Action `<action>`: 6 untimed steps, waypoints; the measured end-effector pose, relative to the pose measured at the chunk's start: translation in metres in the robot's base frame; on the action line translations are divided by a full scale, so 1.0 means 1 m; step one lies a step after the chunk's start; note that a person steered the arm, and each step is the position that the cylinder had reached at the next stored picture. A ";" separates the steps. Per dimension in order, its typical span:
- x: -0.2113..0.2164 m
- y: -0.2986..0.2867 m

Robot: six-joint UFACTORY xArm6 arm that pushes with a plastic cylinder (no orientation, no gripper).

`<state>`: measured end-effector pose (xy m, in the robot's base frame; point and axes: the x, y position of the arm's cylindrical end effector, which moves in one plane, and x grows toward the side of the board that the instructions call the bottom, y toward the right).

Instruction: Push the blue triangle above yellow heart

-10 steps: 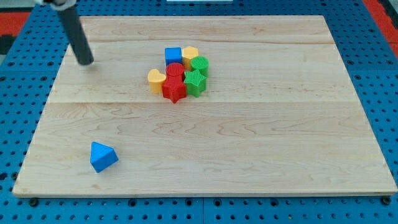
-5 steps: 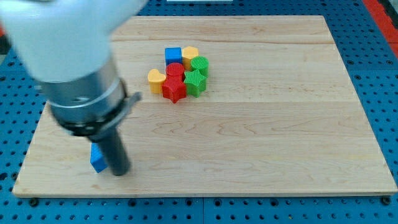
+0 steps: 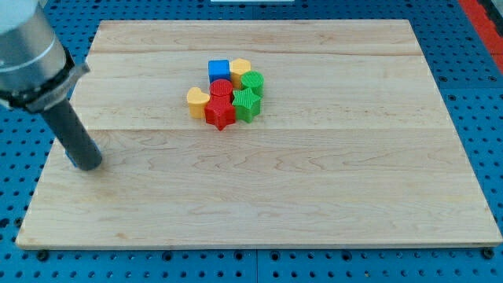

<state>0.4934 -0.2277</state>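
Observation:
My tip [image 3: 89, 164] rests on the board near its left edge. Only a thin sliver of the blue triangle [image 3: 70, 161] shows, at the rod's left side just above the tip; the rod hides the rest of it. The yellow heart [image 3: 197, 101] lies at the left end of a tight cluster in the upper middle of the board, far to the right of and above my tip.
The cluster also holds a blue cube [image 3: 218, 69], a yellow block [image 3: 240, 69], a green block [image 3: 252, 82], a red cylinder [image 3: 221, 89], a green star [image 3: 247, 104] and a red star [image 3: 221, 115]. The board's left edge [image 3: 49, 161] is close to the tip.
The rod swept from the top left down to the blue triangle, then moved up and left. The triangle has gone from the lower left up to the left edge, behind the rod.

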 end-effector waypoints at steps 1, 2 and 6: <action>-0.010 0.006; 0.017 -0.020; -0.054 0.043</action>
<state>0.4398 -0.1852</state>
